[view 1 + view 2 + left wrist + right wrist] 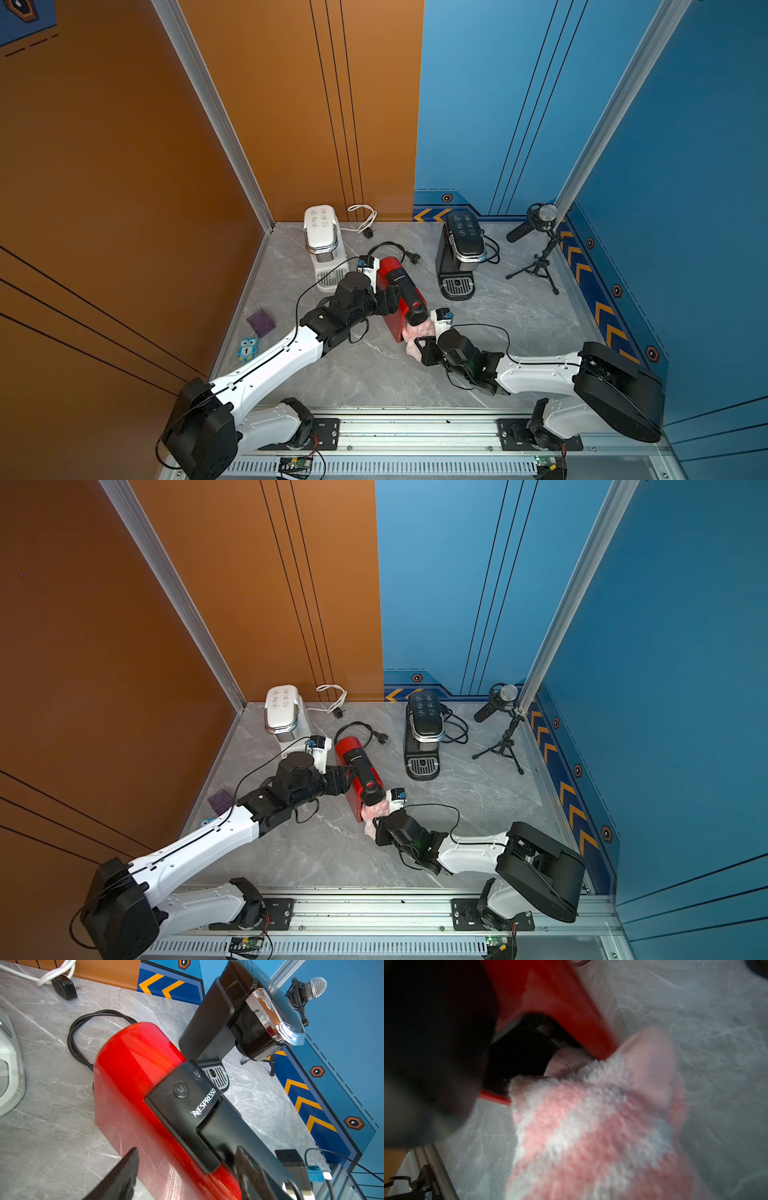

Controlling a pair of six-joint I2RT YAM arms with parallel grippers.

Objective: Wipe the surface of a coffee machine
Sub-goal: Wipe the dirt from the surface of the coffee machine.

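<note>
A red coffee machine (401,299) (357,775) (133,1076) with a black top strip stands mid-table. My left gripper (392,297) (187,1157) reaches in from its left. The jaws straddle the body wide, one finger (124,1169) along the red side and the other over the black top, not yet gripping the machine. At the machine's near end, my right gripper (422,347) (378,833) is shut on a fluffy pink-and-white cloth (417,330) (376,810) (591,1126). The cloth presses against the machine's front lower edge and hides the right fingertips in the wrist view.
A white coffee machine (322,245) stands at the back left and a black one (459,253) at the back right. A microphone on a tripod (540,232) is by the right wall. A purple cube (261,322) and a blue owl card (248,348) lie left. Cords trail behind.
</note>
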